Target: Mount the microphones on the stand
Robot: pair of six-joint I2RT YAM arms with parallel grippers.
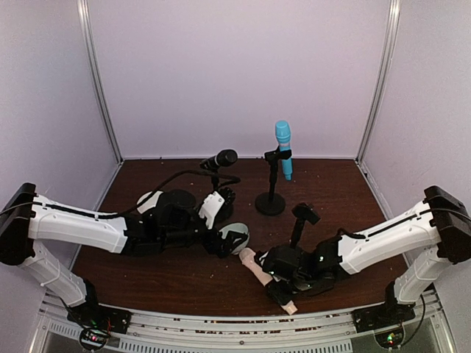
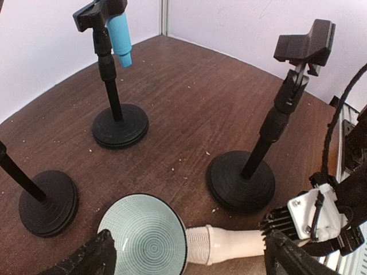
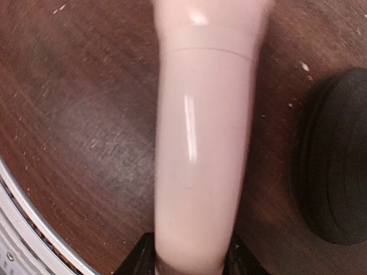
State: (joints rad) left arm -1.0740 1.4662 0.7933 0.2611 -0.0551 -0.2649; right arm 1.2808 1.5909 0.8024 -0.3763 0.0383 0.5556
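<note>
The pale pink-beige microphone (image 1: 255, 265) lies on the table near the front edge, its ribbed head (image 2: 200, 245) touching a bowl's rim. My right gripper (image 1: 275, 278) is shut on its body, a black finger (image 3: 137, 260) pressed against each side of the handle (image 3: 198, 149). The light blue microphone (image 1: 283, 145) sits in the clip of the middle stand (image 1: 271, 200). On the left stand (image 1: 215, 176) rests the black microphone (image 1: 221, 159). A third stand (image 2: 258, 157) has an empty clip (image 2: 305, 44). My left gripper (image 2: 192, 264) stands wide open above the bowl, gripping nothing.
A small teal-lined bowl (image 2: 143, 240) sits on the table below my left fingers. A white bowl (image 1: 149, 200) lies behind the left arm. The round stand bases (image 2: 241, 180) crowd the middle of the brown table. A metal rail (image 3: 23, 229) runs along the near edge.
</note>
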